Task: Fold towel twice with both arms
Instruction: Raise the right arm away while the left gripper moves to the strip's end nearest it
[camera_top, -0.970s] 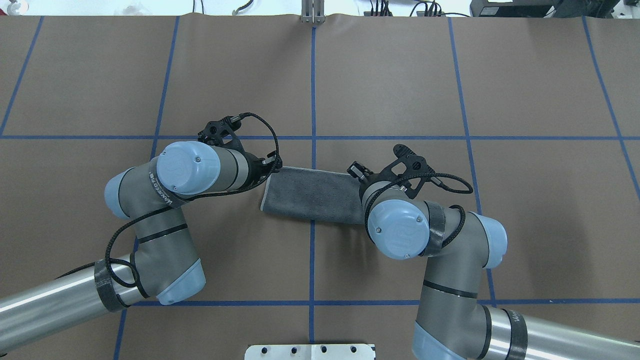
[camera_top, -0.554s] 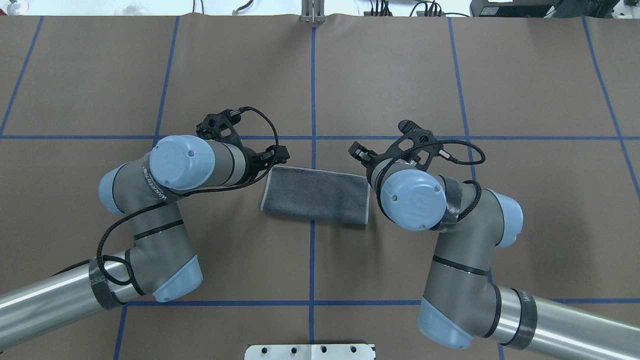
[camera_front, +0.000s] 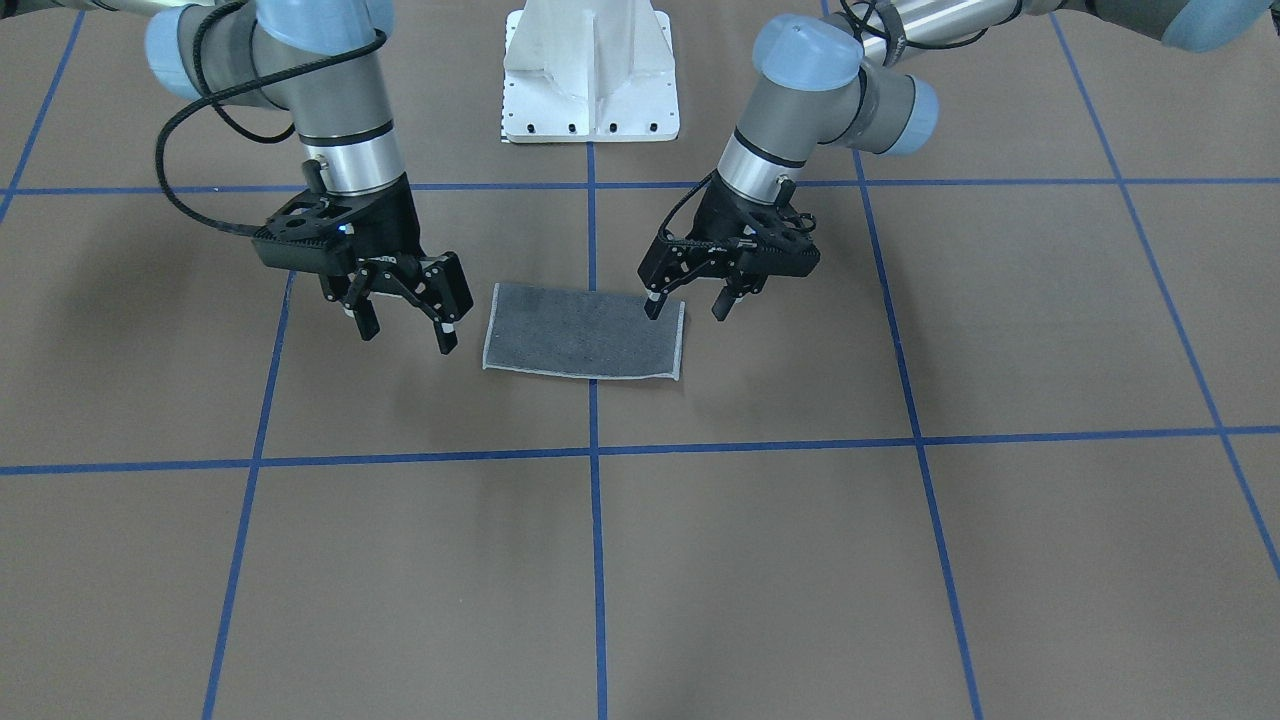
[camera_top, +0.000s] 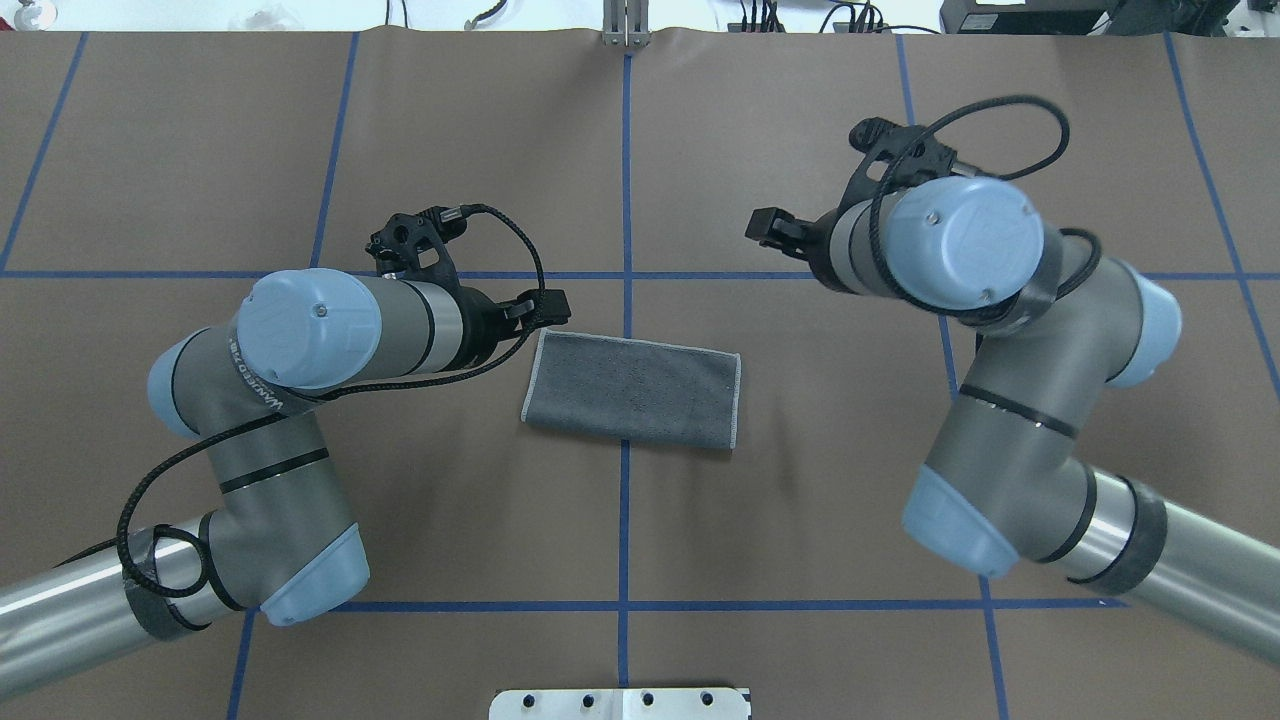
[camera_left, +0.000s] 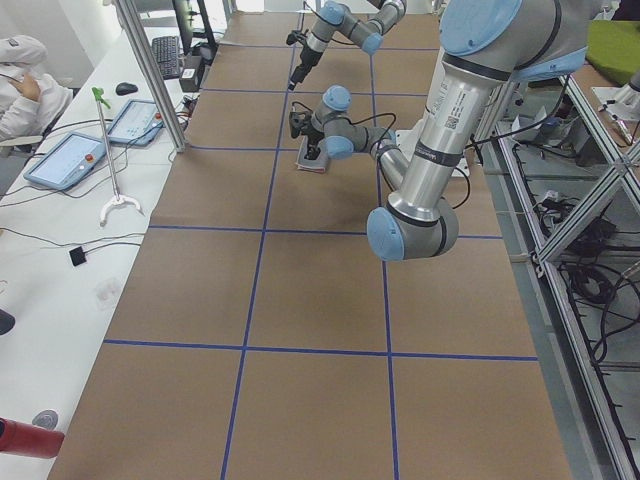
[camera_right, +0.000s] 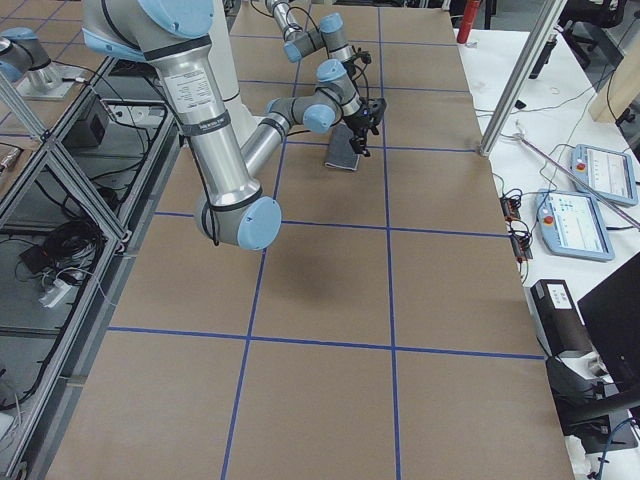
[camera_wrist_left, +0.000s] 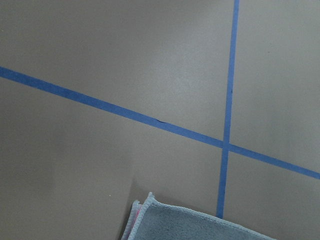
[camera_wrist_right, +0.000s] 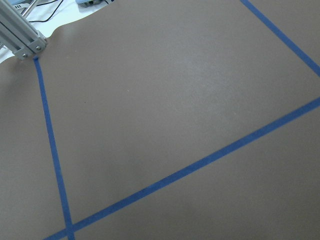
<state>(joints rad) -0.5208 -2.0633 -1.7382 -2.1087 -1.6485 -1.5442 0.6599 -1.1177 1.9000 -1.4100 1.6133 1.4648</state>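
The towel (camera_top: 630, 388) lies flat near the table's middle, folded into a long rectangle, dark grey face up with a light border; it also shows in the front view (camera_front: 585, 345). A pink layer peeks out at its corner in the left wrist view (camera_wrist_left: 134, 225). My left gripper (camera_front: 685, 310) is open and empty, hovering at the towel's end on my left, one fingertip (camera_front: 652, 310) over the corner. It shows beside that end in the overhead view (camera_top: 545, 310). My right gripper (camera_front: 408, 335) is open and empty, raised and off the towel's other end (camera_top: 770, 228).
The brown table cover carries a grid of blue tape lines (camera_top: 625, 520). The white pedestal base (camera_front: 590, 70) stands at my side of the table. An aluminium post (camera_top: 625, 25) stands at the far edge. Operator desks with tablets (camera_right: 570, 220) run along the far side.
Both grippers have come off the towel's ends. The right arm has lifted and moved a little to the right; the left arm has lifted too. The towel has not moved.
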